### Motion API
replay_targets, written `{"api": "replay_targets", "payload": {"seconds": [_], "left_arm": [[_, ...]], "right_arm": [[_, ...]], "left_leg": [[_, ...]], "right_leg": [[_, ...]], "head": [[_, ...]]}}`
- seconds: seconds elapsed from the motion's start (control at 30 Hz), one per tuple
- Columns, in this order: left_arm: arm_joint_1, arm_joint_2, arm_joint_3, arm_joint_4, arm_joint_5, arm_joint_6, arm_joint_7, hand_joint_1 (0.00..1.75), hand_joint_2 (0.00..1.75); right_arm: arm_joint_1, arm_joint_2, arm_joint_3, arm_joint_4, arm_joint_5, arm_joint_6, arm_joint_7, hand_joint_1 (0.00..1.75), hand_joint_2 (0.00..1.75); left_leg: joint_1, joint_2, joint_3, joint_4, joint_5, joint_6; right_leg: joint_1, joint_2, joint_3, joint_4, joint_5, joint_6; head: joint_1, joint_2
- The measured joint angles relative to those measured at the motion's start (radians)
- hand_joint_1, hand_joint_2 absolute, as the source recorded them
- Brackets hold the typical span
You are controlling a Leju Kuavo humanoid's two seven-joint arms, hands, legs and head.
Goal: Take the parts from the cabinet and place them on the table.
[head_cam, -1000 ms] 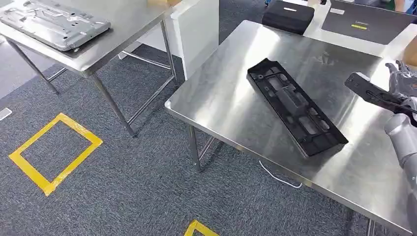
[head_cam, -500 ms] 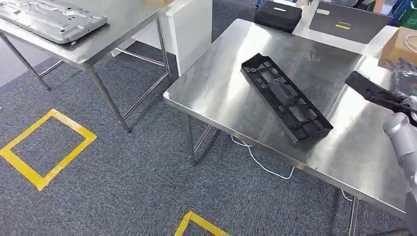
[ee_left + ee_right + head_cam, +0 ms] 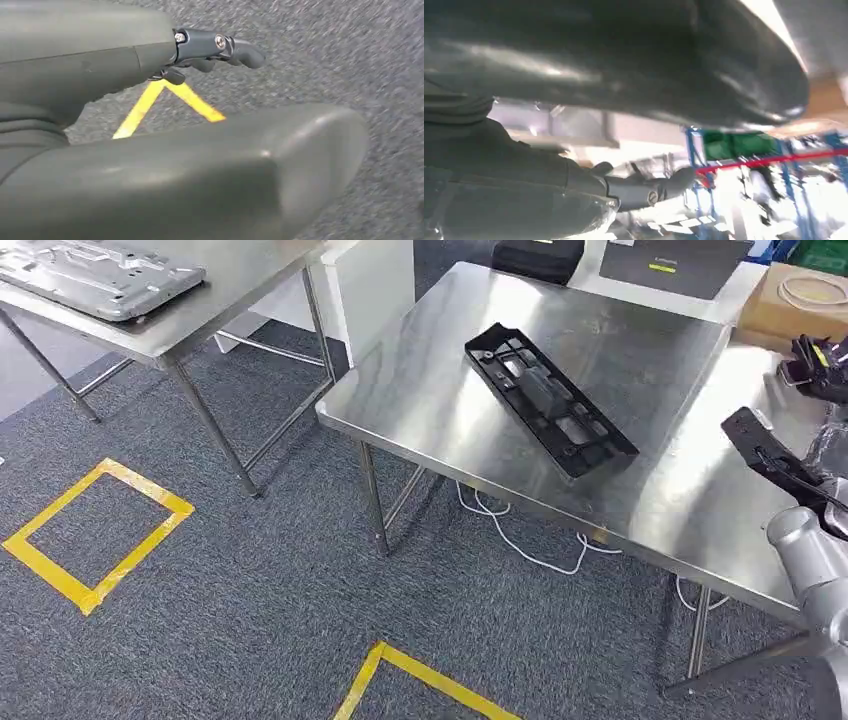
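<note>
1. Parts: one long black plastic part lies flat and slantwise on the steel table, well inside its edges; a black piece of my own right wrist shows at the head view's right side, over the table's near right portion, just above the silver right arm.
2. Whether that wrist piece touches the table cannot be told, and the right hand is open and does not grip it.
3. From the right wrist, the right hand appears with a dark broad surface pressing close across the upper picture; the frame is blurred, and I cannot tell whether the fingers clasp anything.
4. From the left wrist, the left hand hangs above grey carpet and a corner of yellow tape, its fingers open, nothing in them.
5. A second steel table at the head view's upper left carries a grey metal panel, cut off by the frame.
6. Beyond the main table sit a black case, a dark mat with a small yellow label too small to read, and a cardboard box.
7. A white cable trails on the carpet under the table.
</note>
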Motion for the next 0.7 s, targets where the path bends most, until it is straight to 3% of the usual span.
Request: {"api": "replay_targets", "payload": {"seconds": [0.03,0.1,0.13,0.17,0.2,0.23,0.27,0.3,0.33,0.37,0.43,0.47,0.5,0.53,0.57,0.6,0.63,0.67,0.7], "left_arm": [[0.001,-0.001,0.0,0.0,0.0,0.0,-0.001,0.0,0.0],[0.002,-0.004,0.0,0.0,-0.002,-0.003,-0.002,0.0,0.0],[0.002,-0.005,0.001,0.0,-0.002,-0.004,-0.002,0.0,0.0],[0.002,-0.005,0.001,0.0,-0.002,-0.005,-0.003,0.0,0.0],[0.002,-0.005,0.002,0.0,-0.002,-0.008,-0.003,0.0,0.0],[0.002,-0.006,0.002,0.0,-0.002,-0.011,-0.003,0.0,0.0],[0.001,-0.005,0.003,0.0,-0.003,-0.011,-0.003,0.0,0.0],[-0.001,-0.001,0.005,-0.002,-0.007,-0.01,-0.004,0.0,0.0],[-0.001,-0.001,0.01,-0.002,-0.01,-0.01,-0.004,0.0,0.0],[-0.001,-0.001,0.015,-0.001,-0.011,-0.009,-0.005,0.0,0.0],[-0.001,-0.001,0.018,-0.001,-0.011,-0.007,-0.004,0.0,0.0],[-0.003,-0.004,0.019,-0.001,-0.011,-0.006,-0.003,0.0,0.0],[-0.005,-0.005,0.019,-0.001,-0.011,-0.004,-0.003,0.0,0.0],[-0.005,-0.006,0.021,-0.001,-0.011,-0.004,-0.003,0.0,0.0],[-0.005,-0.006,0.024,-0.001,-0.011,-0.003,-0.002,0.0,0.0],[-0.005,-0.007,0.027,-0.001,-0.012,-0.003,-0.002,0.0,0.0],[-0.005,-0.009,0.028,-0.001,-0.013,-0.004,-0.003,0.0,0.0],[-0.004,-0.012,0.03,-0.001,-0.015,-0.005,-0.003,0.0,0.0],[-0.003,-0.014,0.033,-0.001,-0.021,-0.008,-0.003,0.0,0.0]], "right_arm": [[0.016,0.002,-0.008,0.0,-0.003,-0.005,0.001,0.0,0.0],[0.049,0.012,-0.018,0.0,-0.006,-0.014,0.006,0.0,0.0],[0.067,0.016,-0.024,0.002,-0.007,-0.015,0.006,0.0,1.75],[0.083,0.02,-0.03,0.003,-0.007,-0.014,0.006,0.0,1.75],[0.097,0.023,-0.034,0.003,-0.006,-0.015,0.006,0.0,1.75],[0.108,0.027,-0.038,0.004,-0.006,-0.015,0.006,0.0,1.75],[0.116,0.03,-0.042,0.004,-0.005,-0.015,0.007,0.0,1.75],[0.125,0.036,-0.046,0.004,-0.007,-0.015,0.008,0.0,1.75],[0.13,0.037,-0.051,0.004,-0.009,-0.016,0.008,0.0,1.75],[0.138,0.049,-0.056,0.005,-0.016,-0.018,0.008,0.0,1.75],[0.164,0.064,-0.066,0.006,-0.034,-0.024,0.005,0.0,1.75],[0.186,0.069,-0.075,0.006,-0.044,-0.028,0.005,0.0,1.75],[0.202,0.073,-0.086,0.008,-0.053,-0.039,0.002,0.0,1.75],[0.212,0.081,-0.094,0.009,-0.062,-0.044,0.002,0.0,1.75],[0.225,0.086,-0.103,0.01,-0.069,-0.051,0.001,0.0,1.75],[0.248,0.093,-0.111,0.011,-0.07,-0.054,0.001,0.0,1.75],[0.27,0.101,-0.116,0.011,-0.074,-0.055,0.002,0.0,1.75],[0.296,0.109,-0.125,0.011,-0.081,-0.057,0.004,0.0,1.75],[0.322,0.12,-0.137,0.012,-0.09,-0.063,0.006,0.0,1.75]], "left_leg": [[0.001,-0.007,-0.021,0.068,-0.065,-0.007],[0.002,-0.01,-0.063,0.226,-0.152,-0.015],[0.003,-0.01,-0.07,0.28,-0.164,-0.015],[0.002,-0.01,-0.053,0.281,-0.154,-0.012],[0.002,-0.012,-0.017,0.244,-0.132,-0.006],[-0.001,-0.015,0.043,0.167,-0.107,0.004],[-0.005,-0.023,0.117,0.067,-0.092,0.023],[-0.012,-0.033,0.167,-0.013,-0.116,0.044],[-0.014,-0.022,0.176,-0.025,-0.108,0.04],[-0.02,-0.022,0.175,-0.026,-0.1,0.042],[-0.027,-0.022,0.174,-0.042,-0.085,0.056],[-0.013,-0.017,0.185,-0.08,-0.056,0.066],[-0.014,-0.016,0.183,-0.095,-0.041,0.063],[-0.014,-0.016,0.171,-0.097,-0.029,0.071],[-0.014,-0.016,0.158,-0.097,-0.022,0.065],[-0.013,-0.015,0.144,-0.097,-0.013,0.063],[-0.012,-0.014,0.132,-0.097,-0.005,0.06],[-0.009,-0.014,0.121,-0.096,0.004,0.054],[-0.006,-0.014,0.109,-0.095,0.012,0.048]], "right_leg": [[0.003,0.0,-0.012,0.001,0.011,-0.011],[0.009,0.001,-0.034,0.002,0.028,-0.018],[0.013,0.001,-0.045,0.003,0.038,-0.016],[0.016,0.002,-0.054,0.003,0.044,-0.016],[0.019,0.003,-0.063,0.003,0.051,-0.015],[0.023,0.005,-0.071,0.003,0.059,-0.014],[0.027,0.008,-0.078,0.003,0.065,-0.012],[0.022,0.008,-0.081,0.003,0.07,-0.01],[0.028,0.007,-0.082,-0.001,0.077,-0.001],[0.021,0.006,-0.083,-0.005,0.085,0.006],[0.019,0.008,-0.082,-0.018,0.101,0.026],[0.03,0.006,-0.085,-0.013,0.096,0.023],[0.027,0.005,-0.101,-0.001,0.072,0.017],[0.026,0.006,-0.119,0.046,0.028,0.005],[0.024,0.006,-0.143,0.113,-0.014,0.0],[0.019,0.006,-0.172,0.202,-0.055,0.001],[0.016,0.006,-0.185,0.257,-0.069,0.011],[0.013,0.005,-0.179,0.275,-0.06,0.024],[0.007,0.005,-0.15,0.25,-0.036,0.044]], "head": [[-0.001,0.0],[-0.003,0.0],[-0.003,0.0],[-0.003,0.0],[-0.003,0.0],[-0.004,0.0],[-0.004,0.0],[-0.003,0.0],[0.0,0.0],[-0.003,0.0],[-0.005,0.0],[-0.002,0.0],[-0.001,0.0],[0.005,0.0],[0.005,0.0],[0.006,0.0],[0.007,0.0],[0.007,0.0],[0.007,0.0]]}}
